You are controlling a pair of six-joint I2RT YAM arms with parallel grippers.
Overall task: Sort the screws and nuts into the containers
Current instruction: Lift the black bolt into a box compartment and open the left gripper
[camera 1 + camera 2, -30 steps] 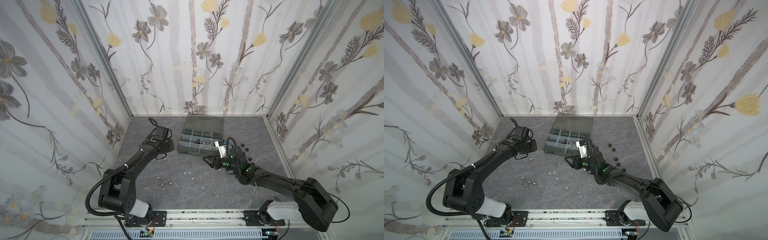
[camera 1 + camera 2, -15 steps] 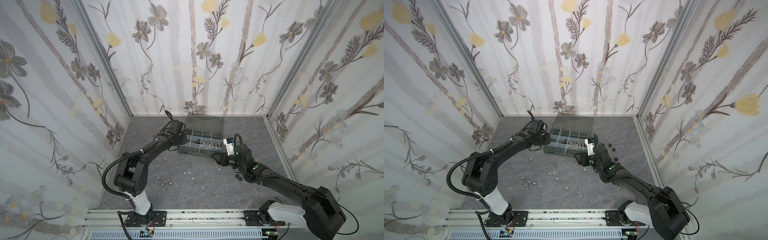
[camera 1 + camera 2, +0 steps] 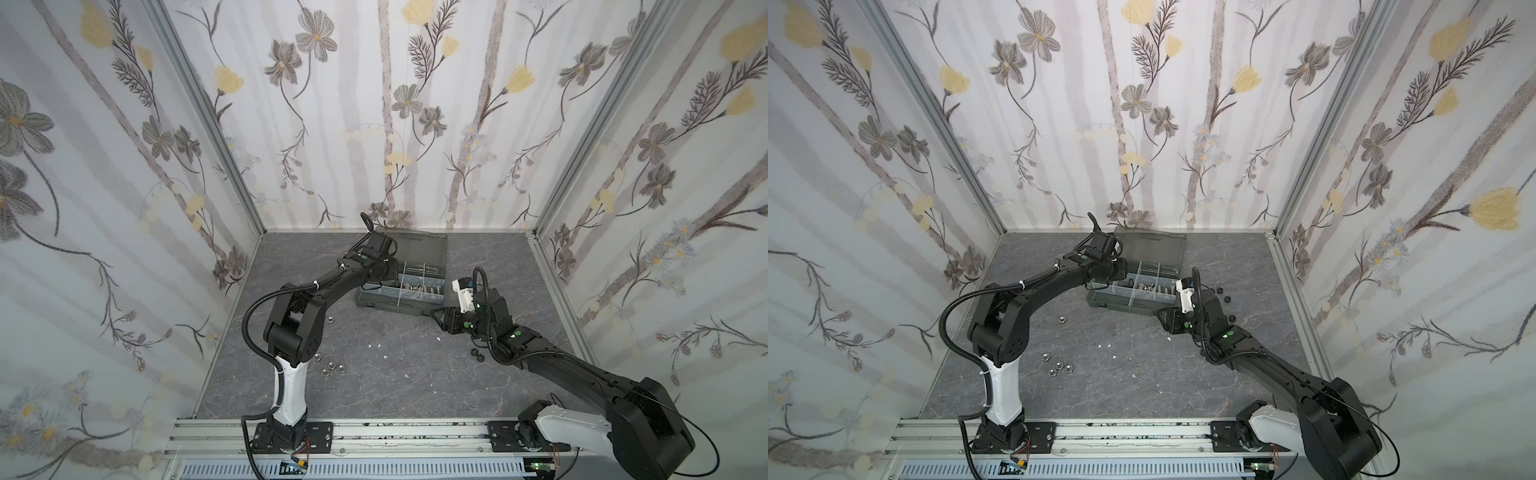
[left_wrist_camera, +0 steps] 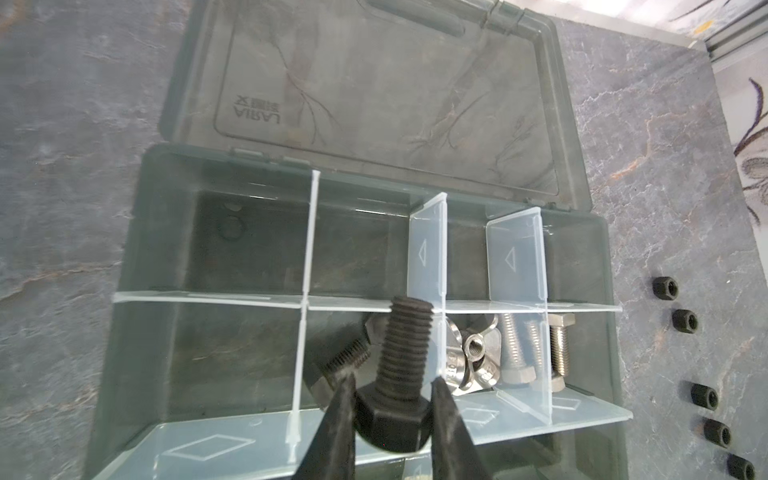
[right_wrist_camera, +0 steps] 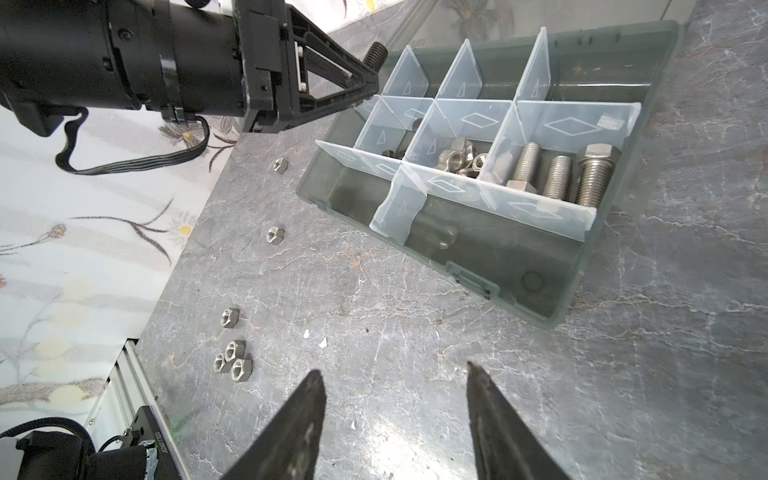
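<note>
Between the tips of the left gripper [image 4: 392,380] hung a black screw [image 4: 406,345], pinched by its head, maybe to drop by its twin [image 4: 347,358] below. The right gripper [image 5: 392,368] gaped, empty.

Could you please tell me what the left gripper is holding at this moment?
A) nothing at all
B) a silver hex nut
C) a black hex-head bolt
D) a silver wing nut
C: in the left wrist view the left gripper is clamped on the head of a black hex-head bolt, which it holds above the open organizer case.
</note>
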